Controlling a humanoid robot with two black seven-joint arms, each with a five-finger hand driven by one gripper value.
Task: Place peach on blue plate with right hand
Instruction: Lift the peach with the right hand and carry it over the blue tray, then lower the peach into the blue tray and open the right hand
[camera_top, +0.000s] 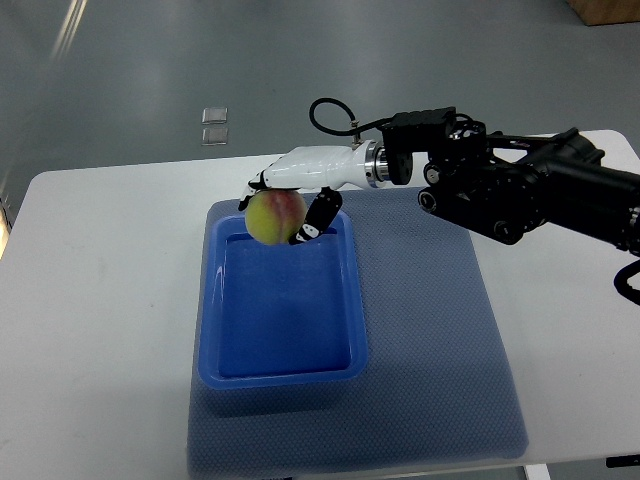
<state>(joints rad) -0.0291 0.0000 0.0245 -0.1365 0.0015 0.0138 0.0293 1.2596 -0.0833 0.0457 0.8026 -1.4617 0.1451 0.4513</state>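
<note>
1. The peach (275, 216) is held in the right hand (292, 196). It sits at the far end of the plate (285, 370), over the far rim, and looks to be up in the air, not lying down yet.
2. The plate is a deep blue tray. It rests on a blue mat (430, 380) on the white worktop (100, 330). Its long side runs away from the robot.
3. The peach is round, so it has no long side. It sits at the tip of the hand, on the side away from the arm.
4. The open middle of the plate lies nearer the robot than the peach. I think the hand must come that way and go down.
5. The right arm (520, 190) comes in from the right of the plate and reaches across, nearly flat. The white hand points left.
6. The fingers (318, 215) are curled around the peach and hold it tight.
7. No left arm shows.
8. The peach may roll when let go, but the plate's walls should stop it.
</note>
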